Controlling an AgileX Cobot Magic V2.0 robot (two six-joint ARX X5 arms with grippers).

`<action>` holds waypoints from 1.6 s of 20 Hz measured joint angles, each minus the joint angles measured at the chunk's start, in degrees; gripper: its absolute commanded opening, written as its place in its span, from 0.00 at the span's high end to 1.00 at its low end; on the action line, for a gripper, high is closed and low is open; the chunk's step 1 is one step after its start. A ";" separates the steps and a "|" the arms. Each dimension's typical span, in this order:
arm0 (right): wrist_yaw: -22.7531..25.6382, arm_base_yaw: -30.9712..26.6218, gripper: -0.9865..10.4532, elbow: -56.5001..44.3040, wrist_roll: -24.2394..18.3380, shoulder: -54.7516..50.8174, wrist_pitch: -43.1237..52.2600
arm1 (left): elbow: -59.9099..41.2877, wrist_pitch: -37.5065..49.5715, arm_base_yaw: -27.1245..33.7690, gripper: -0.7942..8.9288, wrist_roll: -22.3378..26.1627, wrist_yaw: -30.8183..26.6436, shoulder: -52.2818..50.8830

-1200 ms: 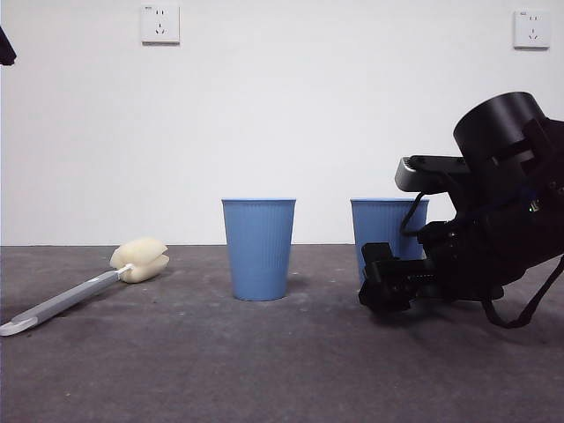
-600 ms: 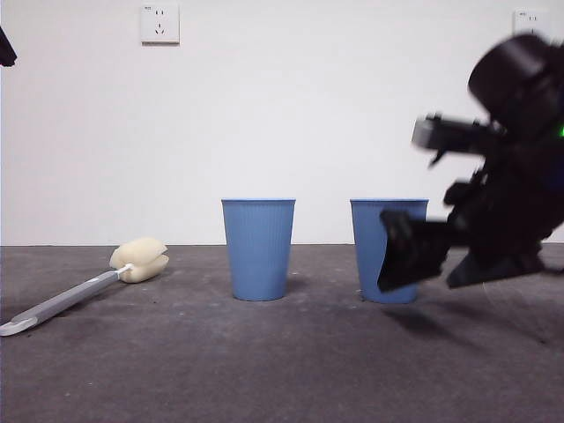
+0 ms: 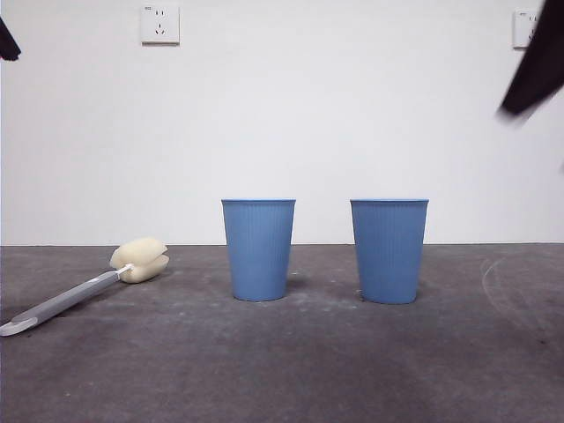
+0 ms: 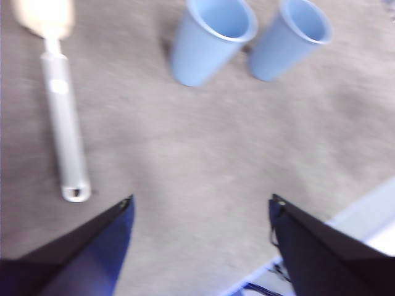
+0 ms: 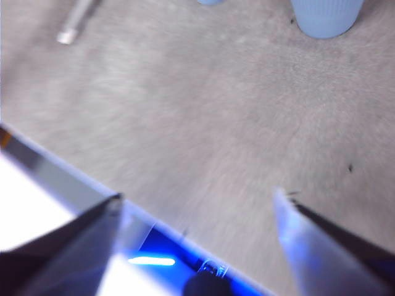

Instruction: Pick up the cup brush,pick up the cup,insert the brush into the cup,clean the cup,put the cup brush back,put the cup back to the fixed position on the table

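- the cup brush (image 3: 84, 286) lies flat on the table (image 3: 282, 370) at the left, its cream sponge head (image 3: 139, 260) toward the back and its white tip (image 3: 13, 328) toward the front; nothing touches it.
- two blue cups stand upright, apart from each other: the middle cup (image 3: 258, 248) and the right cup (image 3: 389, 250), both free of any grip.
- the right gripper (image 5: 197, 203) is raised above the table's front edge, jaws spread wide and holding nothing; in the front view it shows only as a dark blur at the top right corner (image 3: 538, 66).
- the left gripper (image 4: 200, 206) hangs above the table with jaws wide apart and empty, the brush and both cups ahead of it.
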 measured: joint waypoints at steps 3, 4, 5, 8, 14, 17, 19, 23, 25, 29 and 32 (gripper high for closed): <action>0.00 0.00 0.92 5.51 -1.31 -2.16 -7.04 | 0.00 -0.33 0.00 0.94 0.00 1.70 0.02; -0.02 0.00 0.92 6.73 -1.75 -2.21 -8.37 | 0.00 -0.48 0.00 0.93 0.00 1.70 0.02; 0.00 0.00 0.92 7.50 -1.92 -2.21 -9.25 | 0.00 -0.68 0.00 0.93 0.00 1.70 0.02; 0.02 0.00 0.92 8.02 -2.08 -2.01 -10.03 | 0.00 -0.61 0.00 0.93 -0.02 1.62 0.02; 0.44 0.00 0.91 8.50 -1.44 -1.99 -10.80 | 0.00 0.37 0.00 0.93 -0.02 1.38 0.50; 1.95 0.00 0.91 8.50 -1.44 -1.99 -10.80 | 0.00 0.39 0.00 0.93 0.00 1.38 1.25; 3.21 0.00 0.91 8.50 -1.42 -1.99 -10.80 | 0.00 0.39 0.00 0.93 0.00 1.38 1.90; 5.97 0.00 0.91 8.50 -1.42 -1.99 -10.82 | 0.00 2.64 0.00 0.93 1.92 -3.39 3.32; 7.04 0.00 0.91 8.50 -1.42 -1.99 -10.82 | 0.00 9.20 0.00 0.93 6.05 -4.68 3.78; 8.87 0.00 0.91 8.52 -1.44 -1.99 -10.82 | 0.00 26.80 2.34 0.92 19.08 -10.80 1.33; 9.03 0.00 0.91 8.50 -1.42 -1.99 -10.82 | -2.21 34.91 8.63 0.92 24.17 -12.46 -4.81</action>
